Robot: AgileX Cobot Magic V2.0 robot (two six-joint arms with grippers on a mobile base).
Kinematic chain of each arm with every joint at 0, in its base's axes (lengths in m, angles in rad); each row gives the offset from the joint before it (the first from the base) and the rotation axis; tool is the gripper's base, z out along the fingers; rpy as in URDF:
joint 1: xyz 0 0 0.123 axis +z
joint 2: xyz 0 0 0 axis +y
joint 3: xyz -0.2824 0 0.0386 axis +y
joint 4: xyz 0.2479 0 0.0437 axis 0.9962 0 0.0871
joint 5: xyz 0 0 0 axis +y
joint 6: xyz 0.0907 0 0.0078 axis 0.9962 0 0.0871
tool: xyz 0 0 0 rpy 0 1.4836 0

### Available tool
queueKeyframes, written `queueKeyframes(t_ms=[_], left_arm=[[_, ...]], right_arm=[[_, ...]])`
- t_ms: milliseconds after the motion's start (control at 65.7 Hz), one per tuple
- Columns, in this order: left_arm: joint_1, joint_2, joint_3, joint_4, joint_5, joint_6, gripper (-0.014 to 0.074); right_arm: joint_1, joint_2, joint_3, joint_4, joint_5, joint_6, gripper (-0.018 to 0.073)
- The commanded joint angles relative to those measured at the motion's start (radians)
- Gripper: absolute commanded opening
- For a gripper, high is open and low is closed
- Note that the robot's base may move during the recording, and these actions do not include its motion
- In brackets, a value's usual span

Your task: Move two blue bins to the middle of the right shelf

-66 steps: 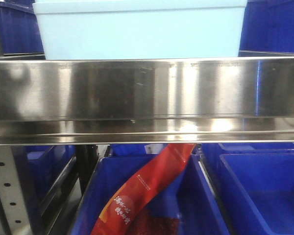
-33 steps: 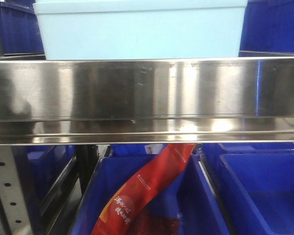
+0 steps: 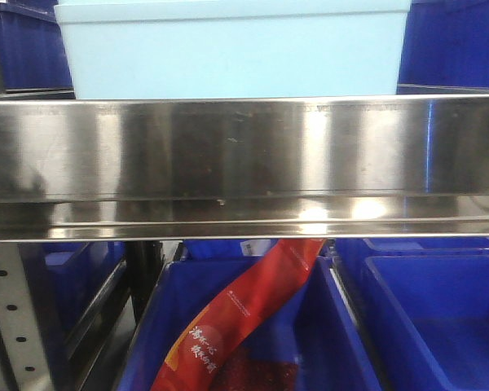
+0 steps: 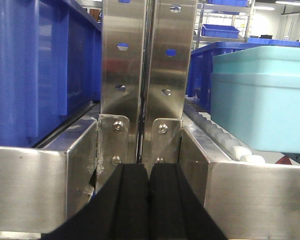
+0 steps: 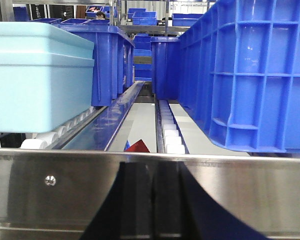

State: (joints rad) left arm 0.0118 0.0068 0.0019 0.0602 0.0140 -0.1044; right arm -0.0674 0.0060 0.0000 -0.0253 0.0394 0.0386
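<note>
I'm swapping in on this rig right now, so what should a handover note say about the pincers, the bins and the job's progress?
Left pincer: shut, empty, facing the steel shelf upright.
Right pincer: shut, empty, just short of the steel front rail.
Light blue bin sits on the roller shelf between both wrists.
Dark blue bins: one to its left, one to its right, more below, one holding a red packet.
Done: nothing visibly gripped or moved.
Left: grasp and move both blue bins to the right shelf's middle level.

All three views sit close, sharing the pale bin (image 3: 232, 49).
</note>
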Motion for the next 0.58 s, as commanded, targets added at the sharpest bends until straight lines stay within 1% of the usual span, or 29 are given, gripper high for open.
queueKeyframes(t_ms=[0, 563], left_arm=[[0.006, -0.007, -0.002, -0.006, -0.024, 0.003, -0.0111], [0.006, -0.007, -0.002, -0.006, -0.024, 0.003, -0.0111]], right_arm=[[-0.005, -0.006, 0.000, 0.003, -0.022, -0.004, -0.0163], [-0.005, -0.006, 0.000, 0.003, -0.022, -0.004, -0.0163]])
